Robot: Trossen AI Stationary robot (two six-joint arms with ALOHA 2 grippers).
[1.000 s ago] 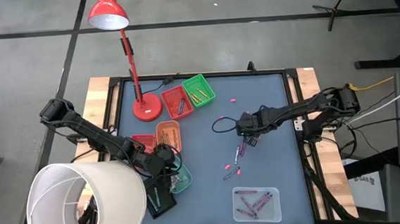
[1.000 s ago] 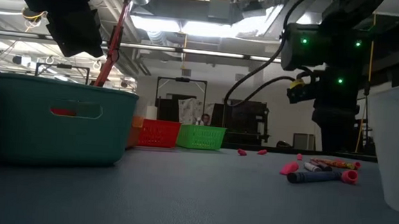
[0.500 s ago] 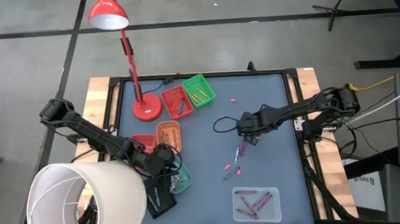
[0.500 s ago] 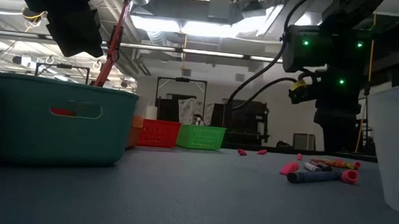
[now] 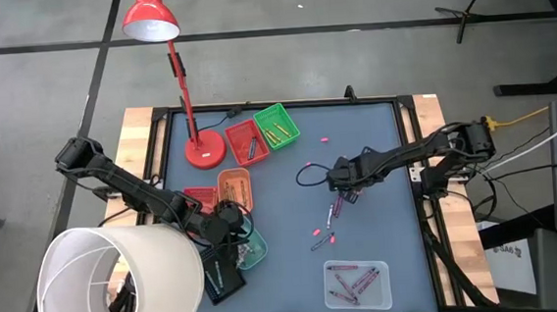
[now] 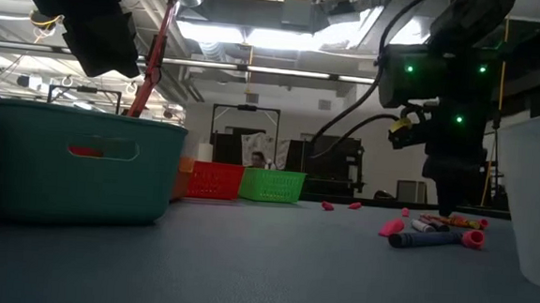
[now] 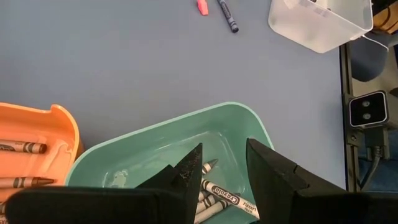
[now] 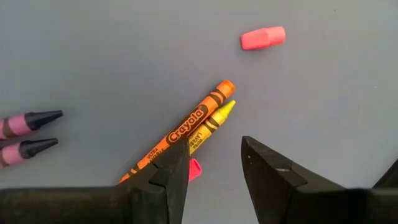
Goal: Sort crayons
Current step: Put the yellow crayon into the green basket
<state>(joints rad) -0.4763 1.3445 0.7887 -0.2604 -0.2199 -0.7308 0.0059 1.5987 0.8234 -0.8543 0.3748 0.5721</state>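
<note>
Loose crayons lie on the blue-grey table mid-right. The right wrist view shows an orange crayon and a yellow crayon side by side, two purple crayons and pink bits. My right gripper is open just above them, and the orange crayon's lower end runs under one finger. My left gripper is open over the teal tray, which holds several crayons. It shows in the high view at the left.
Green, red and orange trays stand at the back left by a red lamp's base. A clear tray of purple crayons stands near the front edge. A black cable loops by my right gripper. A white shade covers the front left.
My right gripper has gone a little toward the table's left edge and down toward the loose crayons, and it stays open. The crayons have not moved.
</note>
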